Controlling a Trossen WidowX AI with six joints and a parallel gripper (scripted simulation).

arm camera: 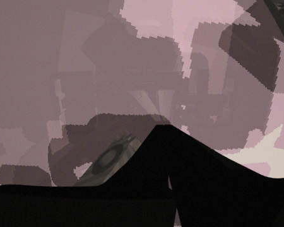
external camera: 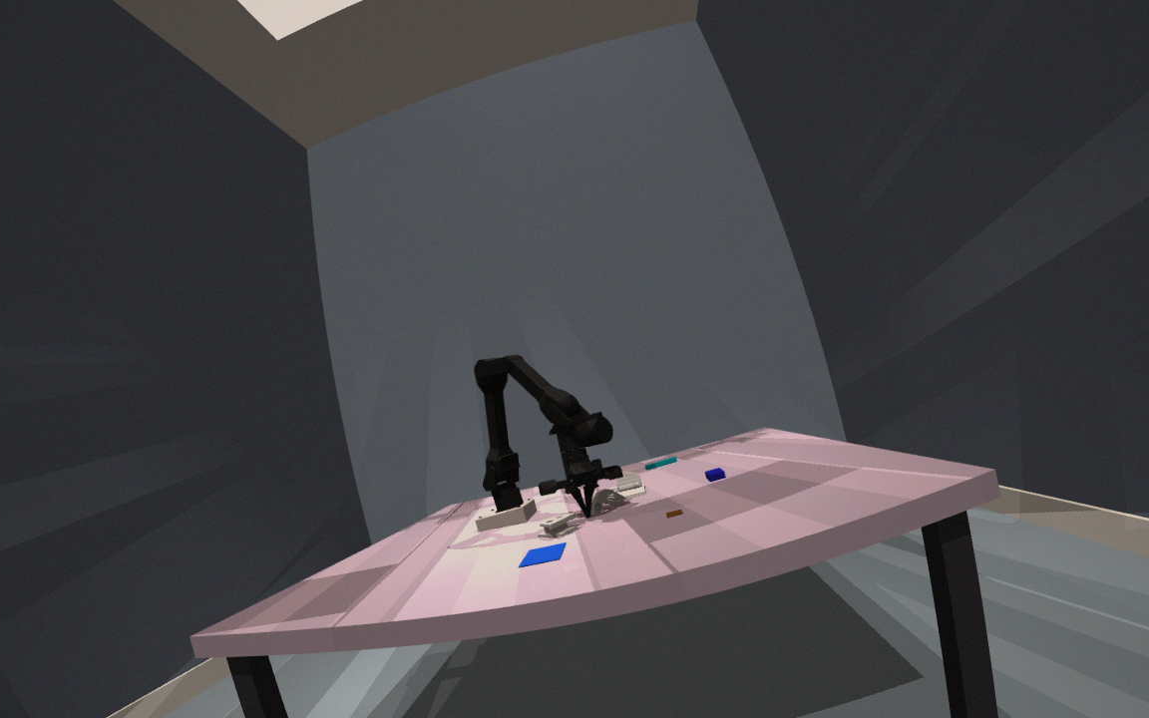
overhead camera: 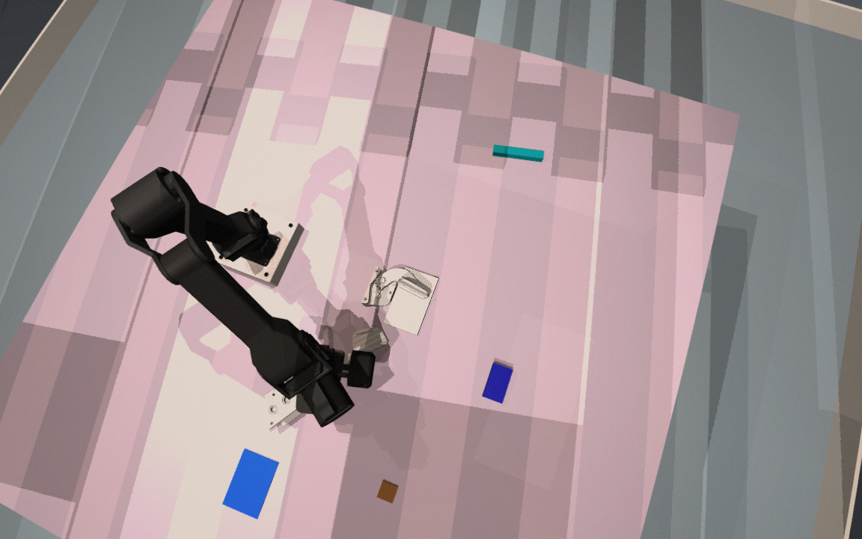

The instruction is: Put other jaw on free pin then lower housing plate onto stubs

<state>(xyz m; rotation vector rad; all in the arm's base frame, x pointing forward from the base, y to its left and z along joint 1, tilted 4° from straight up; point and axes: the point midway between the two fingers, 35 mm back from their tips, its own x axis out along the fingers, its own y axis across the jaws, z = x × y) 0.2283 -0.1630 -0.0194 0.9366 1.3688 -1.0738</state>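
My gripper [external camera: 587, 515] [arm camera: 162, 132] is shut, its fingertips together with nothing seen between them, low over the table; the top view hides the tips behind the arm. A loose grey-white jaw [overhead camera: 370, 340] [external camera: 608, 502] [arm camera: 108, 160] with a ring-shaped hole lies beside the fingers, partly hidden by them in the wrist view. The white ribbed base [overhead camera: 411, 314] [external camera: 630, 485] stands farther off, with a curved jaw and small gear teeth at its left side; the pins are too small to tell. The white housing plate [overhead camera: 276, 409] [external camera: 556, 525] with holes lies partly under the arm in the top view.
A flat blue tile [overhead camera: 251, 483] [external camera: 543, 555] lies near the housing plate. A brown block [overhead camera: 387, 491] [external camera: 674, 513], a dark blue block [overhead camera: 497, 382] [external camera: 714, 474] and a teal bar [overhead camera: 518, 153] [external camera: 660, 463] lie farther out. The arm's mounting plate [overhead camera: 281, 257] [external camera: 505, 516] is bolted down.
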